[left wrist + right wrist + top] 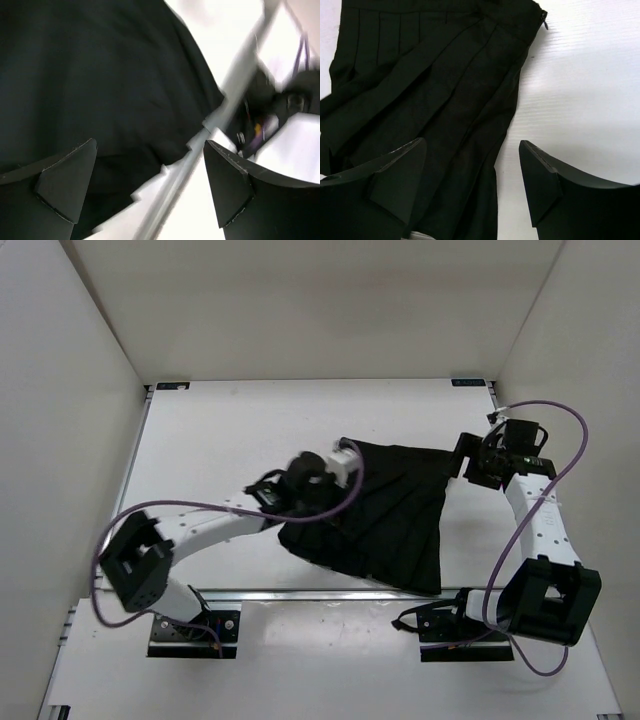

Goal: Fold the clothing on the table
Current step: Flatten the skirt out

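**Released**

The clothing (395, 520) is spread near the desk (220, 430) centre. The left hand (150, 185) is moving fast, open, over its middle, the right hand is held open at its 2 o'clock edge; nothing is grasped.

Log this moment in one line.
skirt: lying on table | left hand: open, above skirt, holding nothing | right hand: open, above skirt's edge, holding nothing

Robot lab cell: plain white walls (320, 300), railed white table (230, 430), bolted arm bases (195, 632).
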You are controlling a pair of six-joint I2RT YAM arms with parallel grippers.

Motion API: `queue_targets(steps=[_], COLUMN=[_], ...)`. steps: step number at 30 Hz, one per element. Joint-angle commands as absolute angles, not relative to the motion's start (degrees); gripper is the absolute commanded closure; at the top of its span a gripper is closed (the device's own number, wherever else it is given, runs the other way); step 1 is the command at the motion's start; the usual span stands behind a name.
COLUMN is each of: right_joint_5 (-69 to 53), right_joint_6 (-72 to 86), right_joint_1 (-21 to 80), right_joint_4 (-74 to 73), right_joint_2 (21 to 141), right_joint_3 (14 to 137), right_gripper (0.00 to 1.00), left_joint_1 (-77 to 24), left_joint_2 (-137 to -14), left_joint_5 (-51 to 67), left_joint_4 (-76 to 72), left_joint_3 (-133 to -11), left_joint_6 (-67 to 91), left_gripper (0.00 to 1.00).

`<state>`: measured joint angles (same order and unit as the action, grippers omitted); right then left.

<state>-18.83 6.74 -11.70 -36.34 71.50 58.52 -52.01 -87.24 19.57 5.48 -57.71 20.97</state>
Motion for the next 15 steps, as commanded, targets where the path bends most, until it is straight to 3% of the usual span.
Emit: queue_targets(steps=[1, 6, 15], right_joint_5=[-19.07, -14.86, -14.5], right_joint_6=[8.7, 8.62, 6.68], right_joint_1=[-10.64, -7.38, -12.66], right_joint_4=[-32.61, -29.72, -29.89], right_joint_2=[72.23, 77.34, 92.71], right_joint_3=[59.58, 59.94, 67.58], right_gripper=[0.28, 0.27, 0.31], left_joint_1=[-43.09, -26.48, -26.36], left_joint_2=[-74.63, -80.12, -108.96], left_joint_5=[17.5, 18.54, 19.87], left_joint_4=[-3.14, -6.59, -0.27], left_joint_3=[-55.03, -56.67, -80.75], left_joint_6=[22.84, 21.46, 15.2], left_gripper=[0.01, 0.02, 0.07])
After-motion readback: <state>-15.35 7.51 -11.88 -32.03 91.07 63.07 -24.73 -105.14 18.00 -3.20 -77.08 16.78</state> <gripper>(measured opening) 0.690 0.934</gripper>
